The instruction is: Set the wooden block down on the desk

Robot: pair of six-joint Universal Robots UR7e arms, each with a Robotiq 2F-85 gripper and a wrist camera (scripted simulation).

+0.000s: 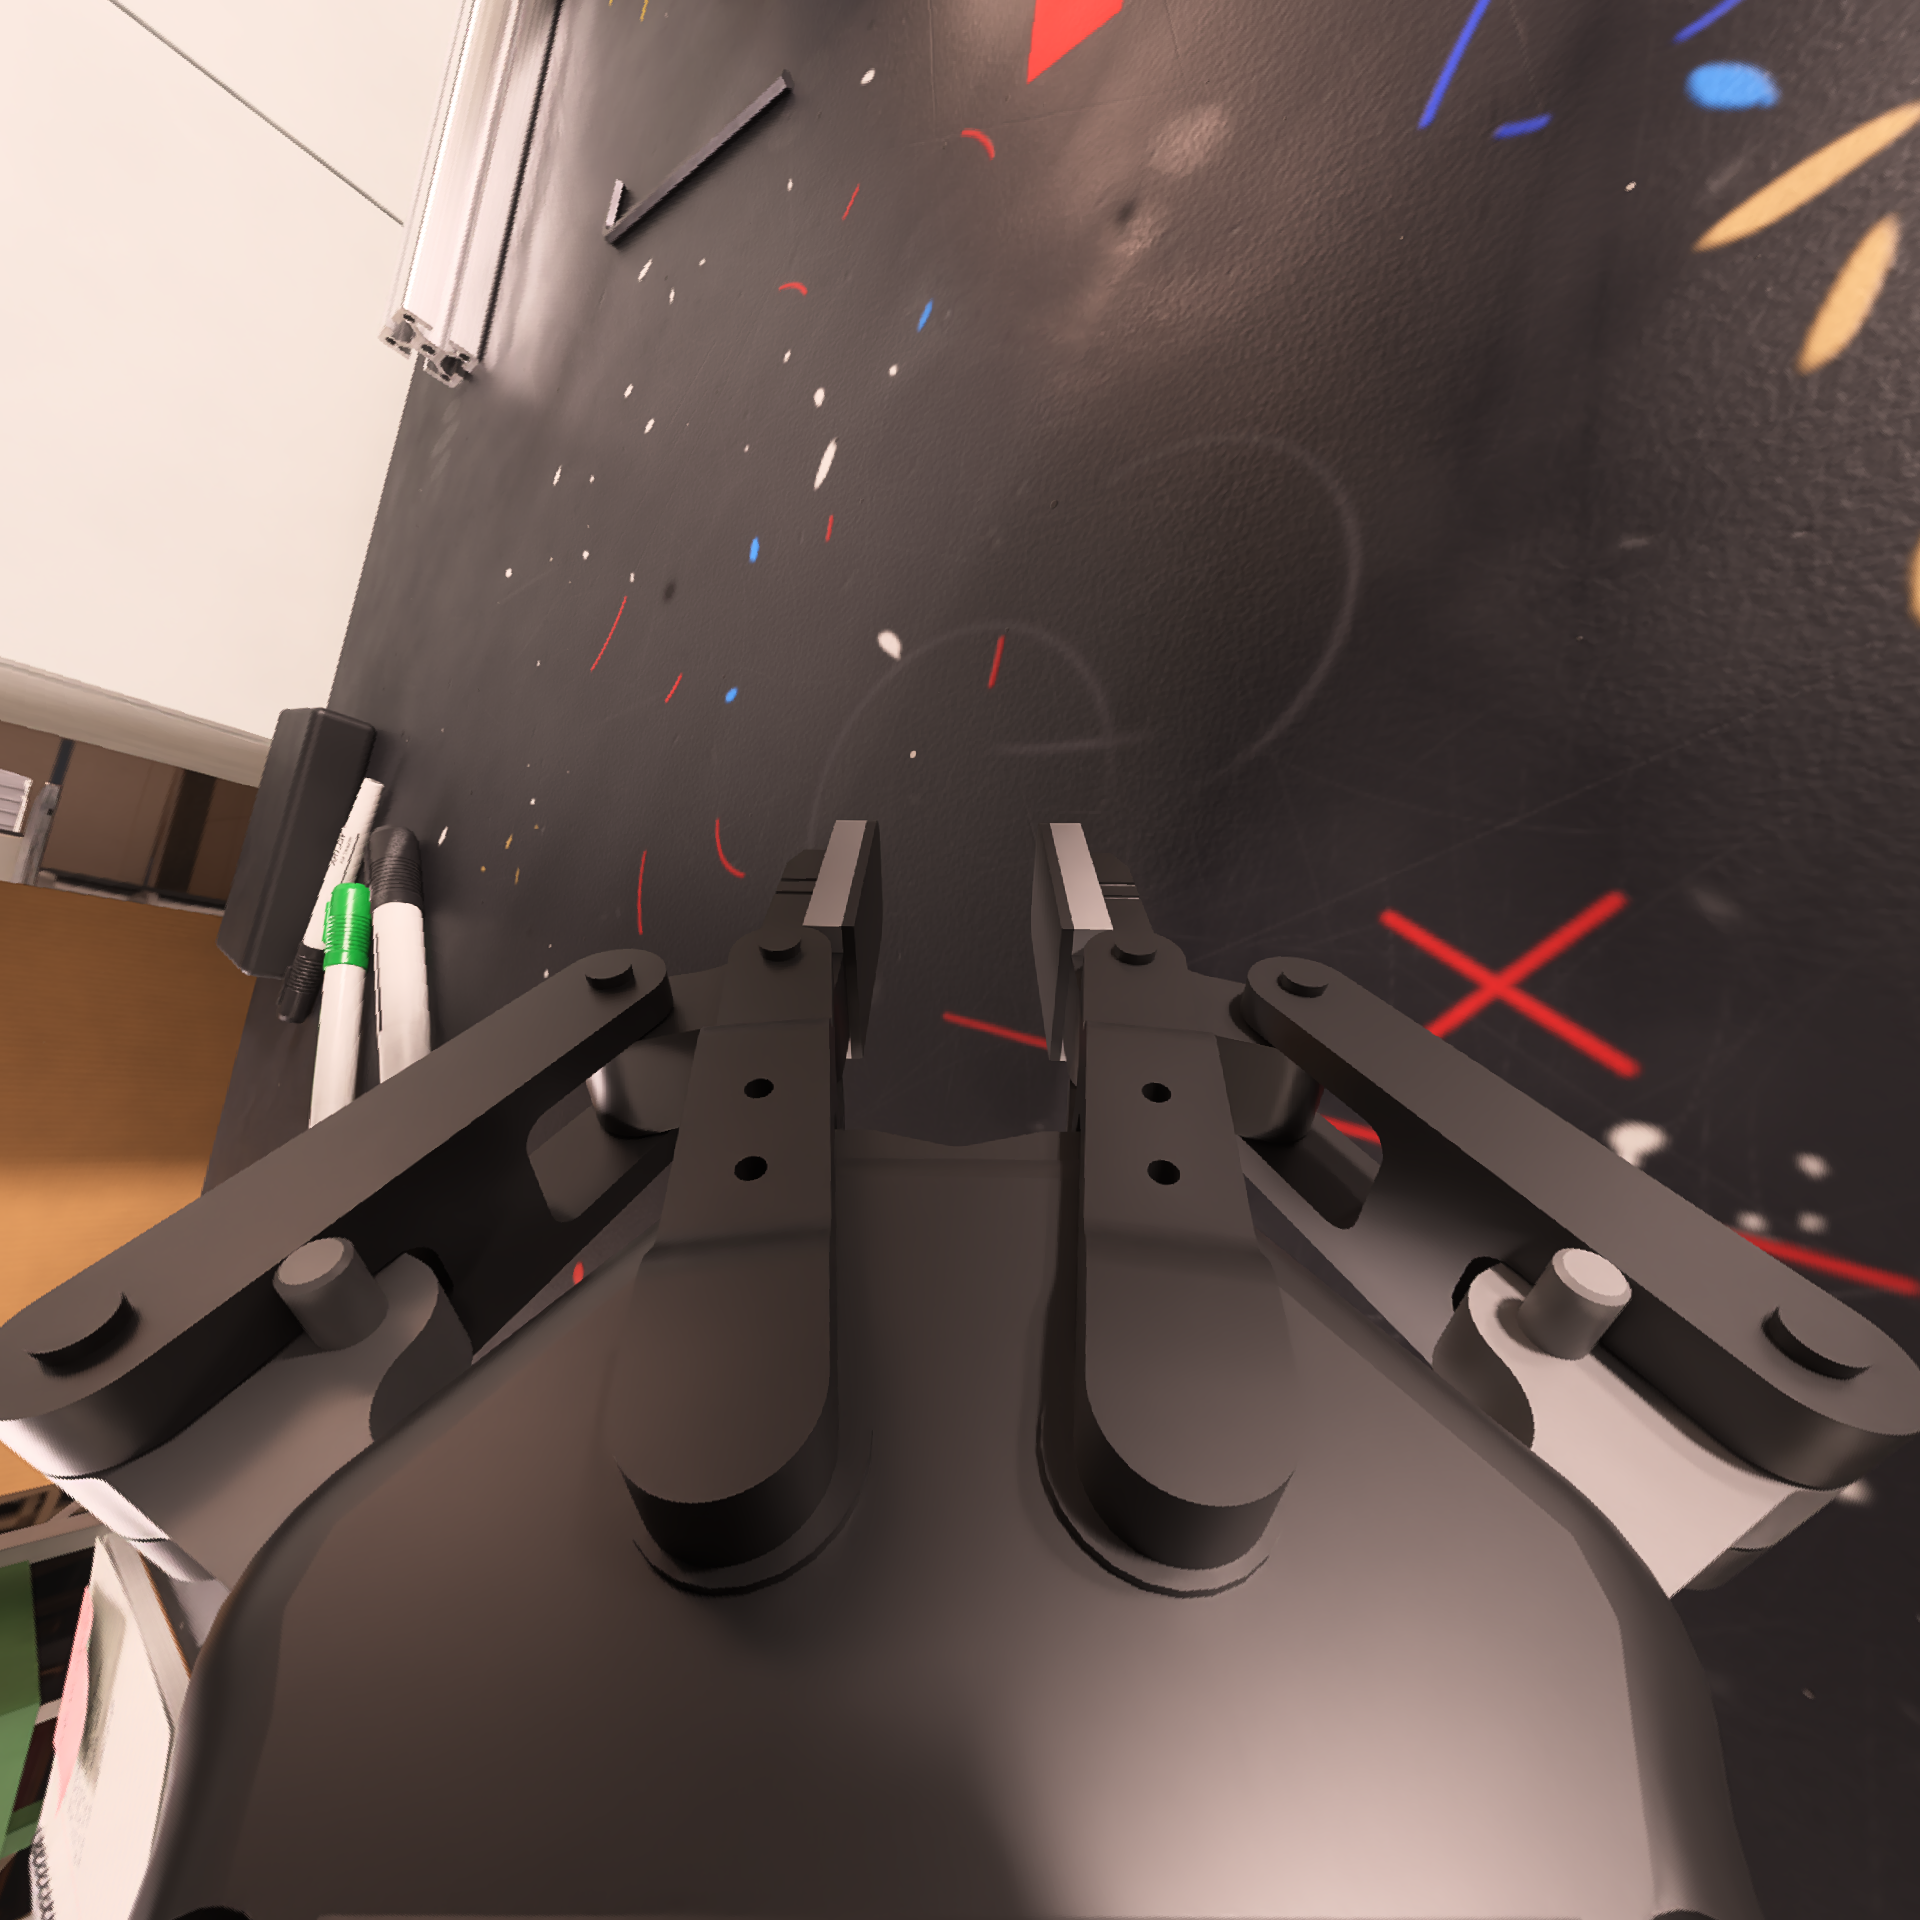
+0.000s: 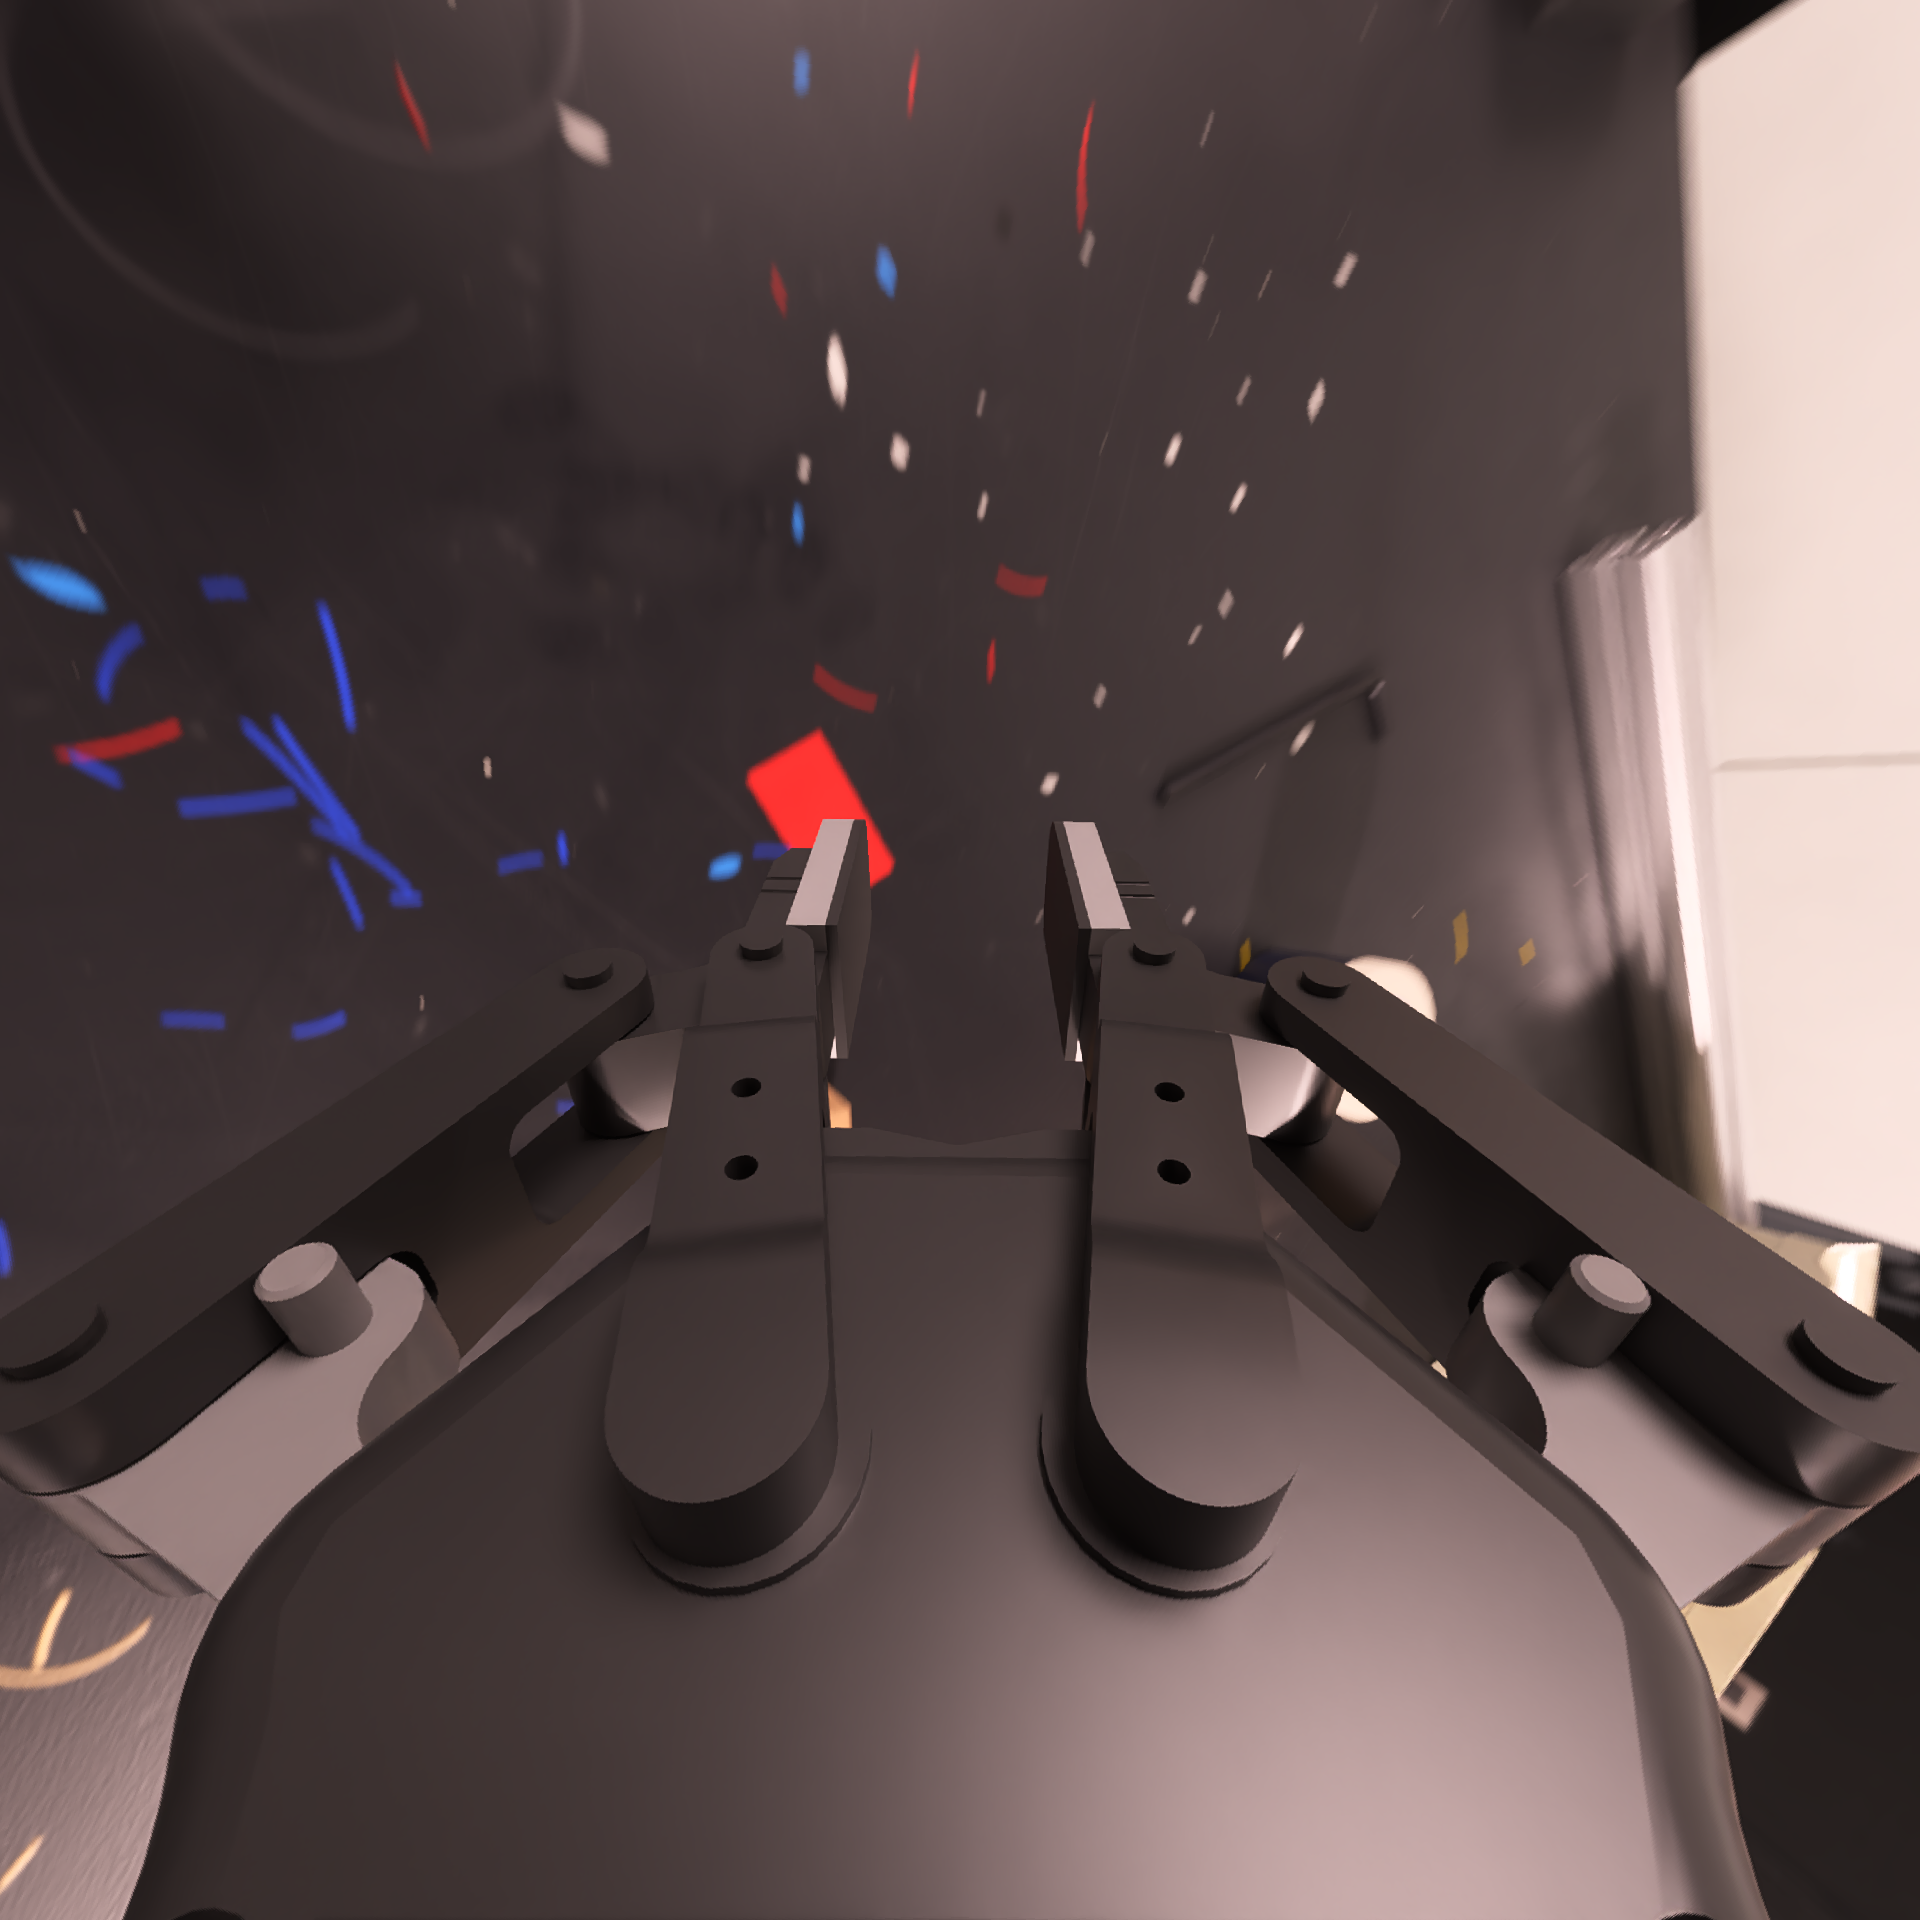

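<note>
No wooden block shows clearly in either view. My left gripper [image 1: 958, 862] is open and empty, with a gap between its pads, above the dark paint-flecked desk [image 1: 1091, 499]. My right gripper [image 2: 961, 862] is also open and empty above the same desk [image 2: 623, 468]. A small tan sliver [image 2: 840, 1107] shows behind the right gripper's left finger; I cannot tell what it is.
In the left wrist view, white markers [image 1: 348, 997] and a black box [image 1: 296, 831] lie at the desk's left edge, an aluminium rail [image 1: 468, 208] and a thin black bar [image 1: 696, 156] farther off. In the right wrist view, a red patch [image 2: 805, 795] is ahead and a rail [image 2: 1631, 779] on the right.
</note>
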